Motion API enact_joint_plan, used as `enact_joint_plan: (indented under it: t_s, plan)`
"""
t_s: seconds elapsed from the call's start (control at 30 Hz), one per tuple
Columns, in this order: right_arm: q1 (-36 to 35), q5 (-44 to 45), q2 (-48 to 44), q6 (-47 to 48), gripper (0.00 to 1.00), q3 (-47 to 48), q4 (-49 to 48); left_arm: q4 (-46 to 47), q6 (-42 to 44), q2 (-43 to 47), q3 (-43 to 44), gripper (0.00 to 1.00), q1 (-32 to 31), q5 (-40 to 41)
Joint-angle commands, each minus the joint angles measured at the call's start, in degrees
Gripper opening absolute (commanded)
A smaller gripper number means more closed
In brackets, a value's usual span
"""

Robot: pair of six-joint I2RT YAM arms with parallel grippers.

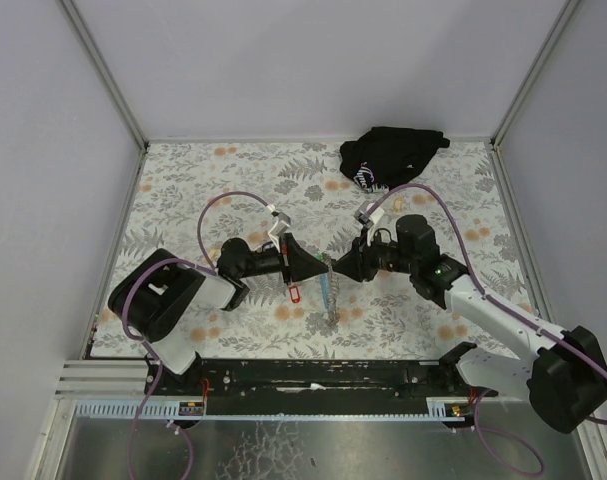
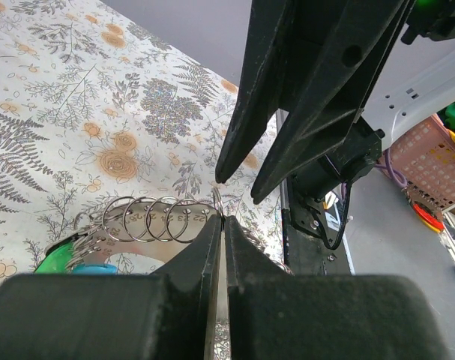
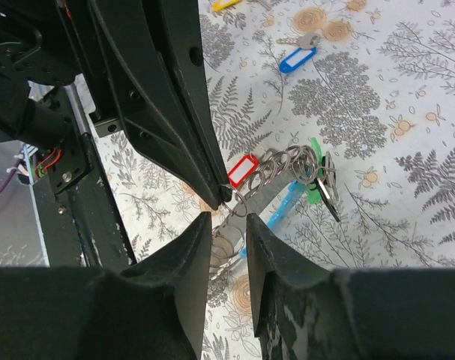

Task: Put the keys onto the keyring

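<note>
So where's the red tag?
In the top view, the red tag sits mid-table, right beside the left gripper and left of the blue lanyard strip.

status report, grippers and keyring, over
Left gripper shut on small metal keyring. Right gripper open at it. Blue-tagged key loose on table. Nothing blocking.

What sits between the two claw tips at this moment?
The keyring fills the narrow gap between the left claw and the right claw; the top view shows it best.

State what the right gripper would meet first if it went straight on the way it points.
Most likely the keyring, pinched by the left gripper just ahead of the right gripper; depth is hard to judge.
</note>
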State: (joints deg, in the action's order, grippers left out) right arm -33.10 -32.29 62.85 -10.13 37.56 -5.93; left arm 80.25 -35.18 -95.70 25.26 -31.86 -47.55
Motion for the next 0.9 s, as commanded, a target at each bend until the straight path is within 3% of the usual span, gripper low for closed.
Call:
enact_joint_plan:
  t_s: [0.0, 0.5, 0.73, 0.87]
  plan:
    - [1.5, -6.0, 1.8, -2.5, 0.33, -1.3, -11.7, 6.4, 0.0, -0.6, -0.4, 0.00, -0.2, 0.6]
    - [3.6, -16.3, 7.7, -3.6, 0.32, -2.8, -19.2, 6.6, 0.1, -0.6, -0.5, 0.00, -0.1, 0.4]
    - [3.8, -18.1, 8.4, -2.6, 0.09, -1.5, -18.0, 6.5, 0.2, -0.5, -0.5, 0.00, -0.1, 0.6]
    - [3.8, -17.9, 7.2, 0.7, 0.00, 0.8, -11.6, 5.4, 0.7, -0.2, -0.5, 0.03, -0.1, 0.7]
